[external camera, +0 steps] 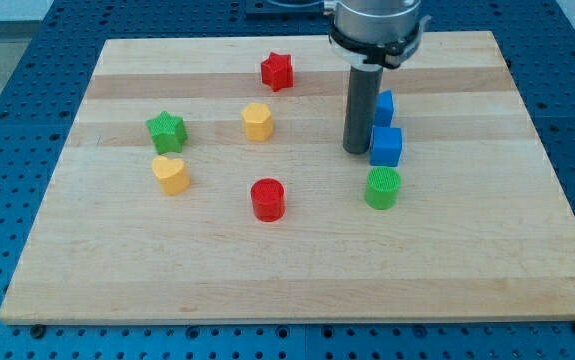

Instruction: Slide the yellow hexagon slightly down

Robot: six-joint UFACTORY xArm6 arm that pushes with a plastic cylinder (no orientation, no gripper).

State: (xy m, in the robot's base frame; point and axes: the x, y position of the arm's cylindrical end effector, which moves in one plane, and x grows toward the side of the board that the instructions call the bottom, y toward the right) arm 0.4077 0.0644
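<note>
The yellow hexagon sits on the wooden board, left of centre toward the view's top. My tip rests on the board well to the right of the hexagon, right beside the left face of a blue cube. A second blue block stands just above the cube, partly hidden behind the rod.
A red star lies above the hexagon. A green star and a yellow heart-like block are at the left. A red cylinder is below the hexagon. A green cylinder sits below the blue cube.
</note>
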